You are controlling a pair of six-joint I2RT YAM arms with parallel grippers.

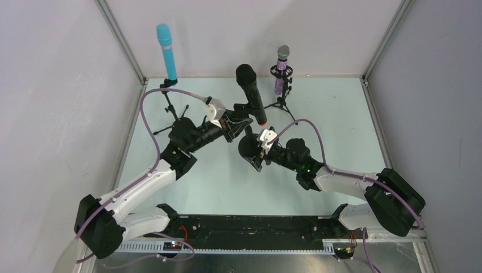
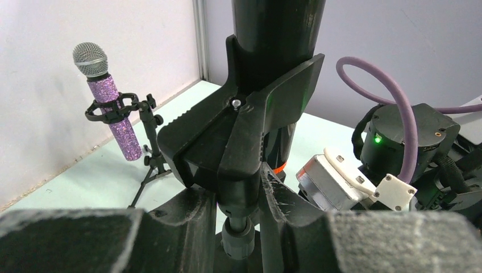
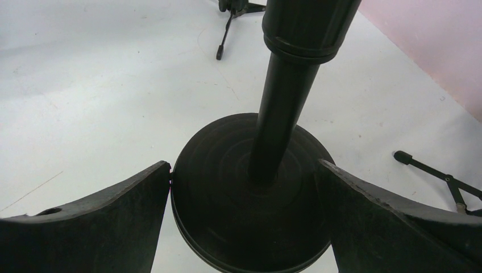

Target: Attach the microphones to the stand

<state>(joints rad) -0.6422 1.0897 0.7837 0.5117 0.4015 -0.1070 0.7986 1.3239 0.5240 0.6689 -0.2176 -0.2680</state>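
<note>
Currently, above the middle of the table (image 1: 341, 131), somewhat toward the far edge: black microphone (image 1: 252, 94), head up, orange end down, seated in the spring clip (image 2: 250, 122) of a round-based desk stand.

Left gripper (image 1: 236, 123): fingers (image 2: 85, 239) closed tight on the stand post (image 2: 236, 230) just beneath the clip, clip and microphone body rising directly above the grip.

Right gripper (image 1: 254, 149): fingers (image 3: 85, 227) spread as wide as they go, one on each side of the round base (image 3: 239, 216), tips right at its rim; whether pressing on it, cannot tell. Base up off the table, post upright from its centre.

Far left corner: light-blue microphone (image 1: 165, 51), upright, head up, mounted on a tripod stand (image 1: 169, 108).

Far edge, right of centre: purple glittery microphone (image 1: 282, 71), silver head up, held in the black ring mount (image 2: 111, 109) of a second tripod stand (image 1: 282, 103); slightly tilted in the left wrist view.

Both tripod stands apart from either gripper; purple one just beyond the black microphone, blue one well to its left.
</note>
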